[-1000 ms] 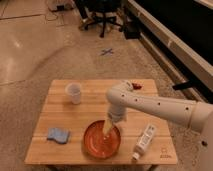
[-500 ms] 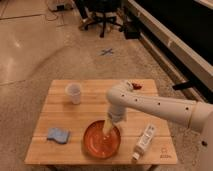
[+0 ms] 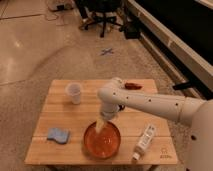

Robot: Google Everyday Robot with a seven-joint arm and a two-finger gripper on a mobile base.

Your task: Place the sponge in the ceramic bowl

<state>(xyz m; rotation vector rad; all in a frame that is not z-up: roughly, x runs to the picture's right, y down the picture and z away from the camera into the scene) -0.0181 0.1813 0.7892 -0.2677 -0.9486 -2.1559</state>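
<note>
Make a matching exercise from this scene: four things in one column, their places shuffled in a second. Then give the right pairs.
1 sponge
2 cup
3 bottle
4 claw

A over the ceramic bowl
B lying near the table's front edge, picture right
C standing toward the back, picture left
D flat near the front edge, picture left

Pairs: 1-D, 2-C, 3-B, 4-A

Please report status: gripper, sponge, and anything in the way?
Gripper open, over the ceramic bowl, holding nothing. Sponge on table, left of bowl, not touched. Nothing between them.
</note>
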